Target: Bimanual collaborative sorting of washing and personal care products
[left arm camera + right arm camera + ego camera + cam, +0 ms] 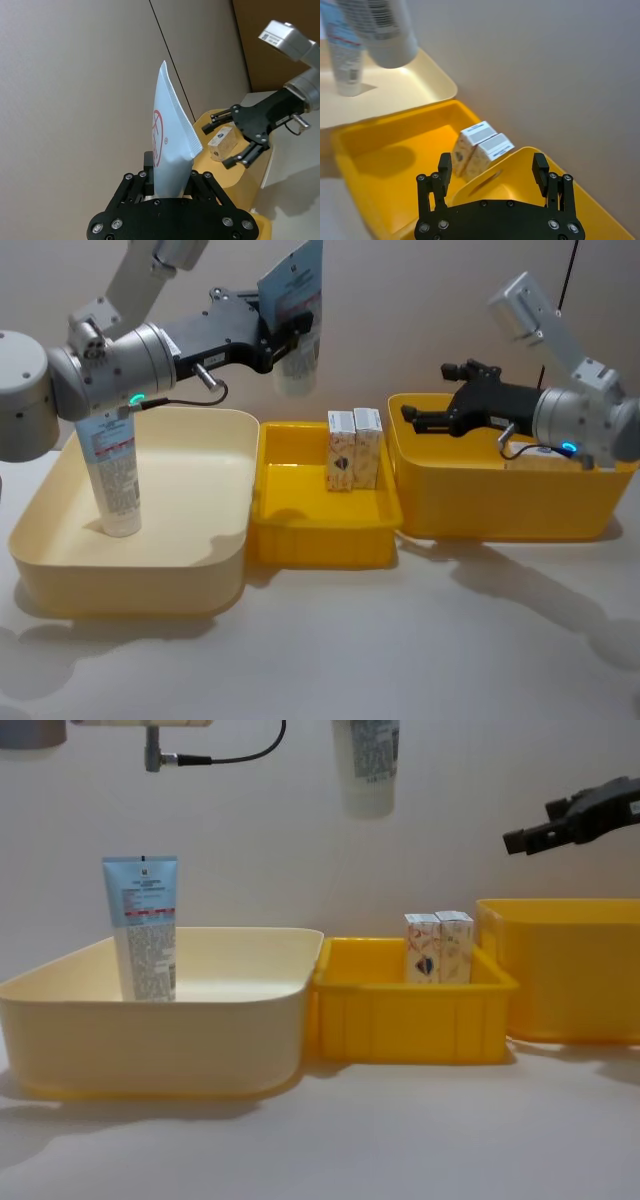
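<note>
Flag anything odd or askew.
Nothing stands out. One tube stands upright in the cream bin, two cartons upright in the yellow tray; the left gripper holds another tube aloft, the right gripper hangs open over the yellow bin.

Two tubes (118,480) (300,280), three cartons (341,448) (367,445) (222,142), one cream bin (130,585), two yellow bins (320,540) (500,510).

A pale grey tabletop (330,650) carries three plastic bins in a close row. Left is a wide cream bin (130,585), middle a shallow yellow tray (320,540), right a deeper yellow bin (500,505).
</note>
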Tool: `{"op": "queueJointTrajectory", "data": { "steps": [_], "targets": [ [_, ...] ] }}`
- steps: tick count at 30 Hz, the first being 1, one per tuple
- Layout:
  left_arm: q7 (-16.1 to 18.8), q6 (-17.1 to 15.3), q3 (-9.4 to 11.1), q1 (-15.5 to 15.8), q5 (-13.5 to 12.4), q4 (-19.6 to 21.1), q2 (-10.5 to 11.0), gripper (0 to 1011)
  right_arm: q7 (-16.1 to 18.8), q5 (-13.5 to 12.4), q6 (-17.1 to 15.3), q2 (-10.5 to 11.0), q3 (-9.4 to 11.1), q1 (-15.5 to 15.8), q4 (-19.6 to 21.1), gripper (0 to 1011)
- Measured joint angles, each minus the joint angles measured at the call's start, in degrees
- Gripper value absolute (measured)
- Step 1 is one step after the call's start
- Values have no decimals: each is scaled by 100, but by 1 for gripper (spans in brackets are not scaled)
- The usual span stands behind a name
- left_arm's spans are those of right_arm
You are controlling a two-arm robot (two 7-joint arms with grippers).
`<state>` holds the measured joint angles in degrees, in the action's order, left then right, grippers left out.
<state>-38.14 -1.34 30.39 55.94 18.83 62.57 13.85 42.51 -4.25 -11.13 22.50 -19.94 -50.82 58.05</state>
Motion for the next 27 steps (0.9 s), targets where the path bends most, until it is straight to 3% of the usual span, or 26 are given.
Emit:
{"op": "queueJointTrajectory", "data": {
  "steps": [8,15,21,27],
  "targets": [
    [110,-69,-17,-113,62,122,63,289,773,-292,-310,215,-80,37,332,1001],
    [207,-130,-52,-233,129,222,142,289,1409,-717,-678,302,-46,72,665,1001],
    [264,-157,-83,-321,193,265,199,290,1787,-1020,-886,309,5,77,812,1001],
    [306,-182,-104,-397,252,317,254,290,1893,-1087,-847,289,-36,57,808,1001]
  ]
}}
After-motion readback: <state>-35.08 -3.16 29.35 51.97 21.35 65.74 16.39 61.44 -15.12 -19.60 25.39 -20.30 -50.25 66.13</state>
